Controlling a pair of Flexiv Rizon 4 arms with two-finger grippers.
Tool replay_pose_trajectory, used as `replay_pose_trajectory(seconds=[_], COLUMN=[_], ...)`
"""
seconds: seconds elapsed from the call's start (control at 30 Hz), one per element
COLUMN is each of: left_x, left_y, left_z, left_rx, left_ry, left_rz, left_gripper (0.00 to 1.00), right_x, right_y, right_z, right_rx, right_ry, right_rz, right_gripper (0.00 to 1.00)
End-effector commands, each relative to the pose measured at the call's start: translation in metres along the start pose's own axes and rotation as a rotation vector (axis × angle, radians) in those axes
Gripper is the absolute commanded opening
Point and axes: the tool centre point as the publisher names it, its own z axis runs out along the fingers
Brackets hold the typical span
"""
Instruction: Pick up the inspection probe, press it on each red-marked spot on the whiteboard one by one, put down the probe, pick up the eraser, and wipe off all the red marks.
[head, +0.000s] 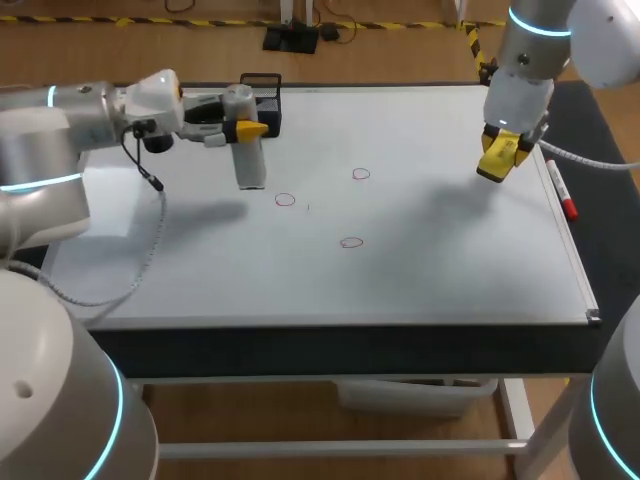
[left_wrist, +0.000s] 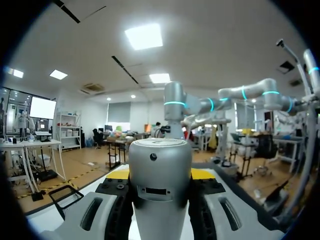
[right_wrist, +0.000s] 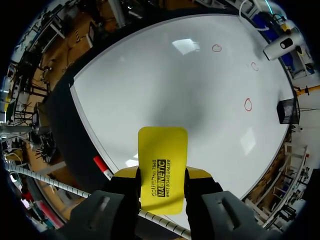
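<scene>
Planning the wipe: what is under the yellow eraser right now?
Only bare whiteboard, near its edge by the red marker; the three red circles lie well away. The patch straight behind the eraser, held in the right tool, is covered.

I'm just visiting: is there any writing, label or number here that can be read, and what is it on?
"MAGNETIC": black print on the yellow eraser, in the right wrist view.
"WHITE BOARD ERASER": the line beside it on the same eraser.
A smaller line next to these: too small to read.
On the whiteboard: only three circled red marks, no words.
On the inspection probe and the marker: no print that can be read.
</scene>
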Motion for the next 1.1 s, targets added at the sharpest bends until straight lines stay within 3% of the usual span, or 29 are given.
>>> replay_pose_trajectory(seconds=[0.03,0.37,0.63,1.1], left_x=[-0.009,-0.011,-0.008,-0.008], left_y=[0.007,0.023,0.036,0.041], left_z=[0.013,0.036,0.039,0.043], left_rx=[0.010,0.010,0.007,0.007], left_ry=[0.020,0.047,0.040,0.063], left_rz=[-0.002,-0.009,-0.021,-0.004], left_gripper=[0.00,0.00,0.00,0.00], right_x=[0.000,0.000,0.000,0.000], right_y=[-0.001,-0.001,-0.001,-0.001], right_z=[-0.001,-0.001,-0.001,-0.001], right_rx=[0.002,0.002,0.002,0.002], right_ry=[0.003,0.003,0.003,0.003], right_rz=[-0.002,-0.002,-0.002,-0.002], right_gripper=[0.00,0.00,0.00,0.00])
